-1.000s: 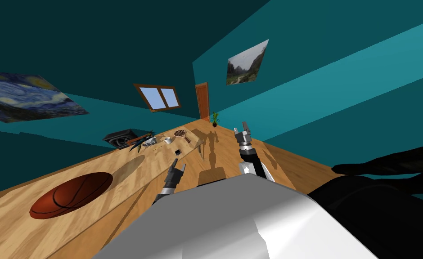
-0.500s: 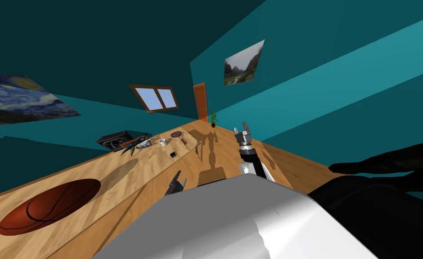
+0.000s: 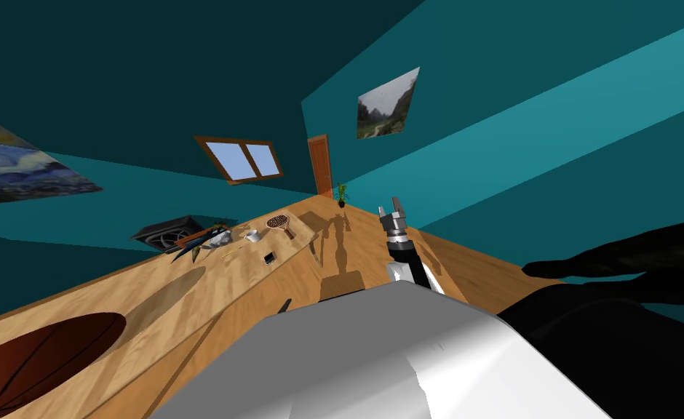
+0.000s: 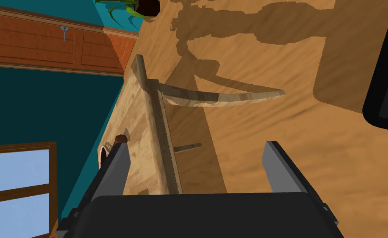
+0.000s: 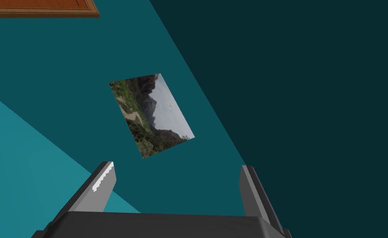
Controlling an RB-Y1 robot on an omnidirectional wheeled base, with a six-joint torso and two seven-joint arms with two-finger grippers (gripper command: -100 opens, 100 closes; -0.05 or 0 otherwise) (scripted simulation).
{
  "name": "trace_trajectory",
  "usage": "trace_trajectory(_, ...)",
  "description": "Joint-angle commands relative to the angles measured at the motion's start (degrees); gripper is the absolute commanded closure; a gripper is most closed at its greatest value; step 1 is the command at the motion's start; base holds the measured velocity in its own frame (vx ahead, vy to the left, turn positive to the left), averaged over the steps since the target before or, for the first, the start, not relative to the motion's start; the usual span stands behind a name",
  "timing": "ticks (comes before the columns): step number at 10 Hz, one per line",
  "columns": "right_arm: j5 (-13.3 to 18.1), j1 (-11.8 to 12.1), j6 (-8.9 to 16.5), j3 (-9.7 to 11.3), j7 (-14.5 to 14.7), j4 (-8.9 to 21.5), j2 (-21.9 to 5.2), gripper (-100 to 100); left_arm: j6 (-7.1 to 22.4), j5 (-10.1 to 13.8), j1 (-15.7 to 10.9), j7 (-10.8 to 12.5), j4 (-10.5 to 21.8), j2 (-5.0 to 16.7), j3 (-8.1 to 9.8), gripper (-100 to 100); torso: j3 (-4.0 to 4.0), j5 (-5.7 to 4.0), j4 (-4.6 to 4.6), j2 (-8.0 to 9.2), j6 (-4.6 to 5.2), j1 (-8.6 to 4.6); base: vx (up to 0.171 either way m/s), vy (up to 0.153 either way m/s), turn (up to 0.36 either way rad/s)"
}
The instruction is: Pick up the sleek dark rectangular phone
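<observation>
The phone [image 3: 268,257] lies flat on the table [image 3: 239,280], left of centre in the head view, well apart from the spread left pincer [image 4: 196,145]. Reaching low, its blades could strike the table's edge. The right pincer [image 5: 176,167] hangs spread, raised.

No legible text, label, brand mark, number or sign in any view. The phone [image 3: 268,257], lying on the wooden table [image 3: 188,305] at 8 o'clock from the middle of the head view, is too small for any marking on it to be read
</observation>
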Motion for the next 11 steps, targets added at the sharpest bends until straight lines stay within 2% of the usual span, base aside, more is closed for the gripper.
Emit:
trace_trajectory(1, 0.0, 0.0, 0.0, 0.0, 0.0, 0.0, 0.0, 0, -0.7, 0.1, 0.2, 1.0, 2.9, 2.2, -0.72, -100, 0.0, 0.0, 0.0, 0.0, 0.0, 0.0, 0.082, -0.078, -0.034)
trace_trajectory(2, 0.0, 0.0, 0.0, 0.0, 0.0, 0.0, 0.0, 0, -0.7, 0.1, 0.2, 1.0, 3.2, 2.2, -0.72, -100, 0.03, 0.01, 0.0, 0.06, -0.02, 0.09, 0.02, -0.026, 0.014)
trace_trajectory(3, 0.0, 0.0, 0.0, 0.0, 0.0, 0.0, 0.0, 0, -0.4, 0.2, 0.7, 1.9, 5.1, 4.4, -2.08, -100, 0.12, 0.05, 0.04, 0.23, -0.02, 0.26, 0.052, -0.035, -0.109)
trace_trajectory(5, 0.0, 0.0, 0.0, 0.0, 0.0, 0.0, 0.0, 0, -0.4, 0.2, 0.7, 1.9, 6.3, 4.5, -2.08, -100, 0.07, 0.06, 0.03, 0.13, -0.01, 0.27, 0.057, -0.031, -0.026)
trace_trajectory(6, 0.0, 0.0, 0.0, 0.0, 0.0, 0.0, 0.0, 0, -0.1, 0.1, 1.0, 2.8, 8.3, 6.8, -3.39, -100, 0.11, 0.06, 0.04, 0.21, -0.02, 0.3, 0.079, -0.049, -0.103)
trace_trajectory(7, 0.0, 0.0, 0.0, 0.0, 0.0, 0.0, 0.0, 0, -0.1, 0.1, 1.0, 2.8, 9.4, 6.8, -3.39, -100, 0.07, 0.05, 0.03, 0.12, 0.0, 0.24, 0.089, -0.043, -0.062)
trace_trajectory(8, 0.0, 0.0, 0.0, 0.0, 0.0, 0.0, 0.0, 0, 0.2, 0.0, 1.1, 3.7, 12.1, 8.9, -4.66, -100, 0.04, 0.05, 0.02, 0.08, -0.01, 0.25, 0.109, -0.053, -0.114)
trace_trajectory(9, 0.0, 0.0, 0.0, 0.0, 0.0, 0.0, 0.0, 0, 0.5, -0.2, 1.2, 4.6, 14.1, 10.9, -5.89, -100, 0.0, 0.04, 0.0, 0.0, 0.0, 0.23, 0.199, -0.064, -0.203)
trace_trajectory(10, 0.0, 0.0, 0.0, 0.0, 0.0, 0.0, 0.0, 0, 0.5, -0.2, 1.2, 4.6, 15.5, 10.9, -5.89, -100, -0.15, 0.04, -0.05, -0.28, 0.03, 0.2, 0.192, -0.043, -0.064)
trace_trajectory(11, 0.0, 0.0, 0.0, 0.0, 0.0, 0.0, 0.0, 0, 0.8, -0.4, 1.2, 5.4, 17.3, 12.8, -7.08, -100, -0.19, 0.04, -0.07, -0.31, -0.03, 0.22, 0.187, -0.044, -0.127)
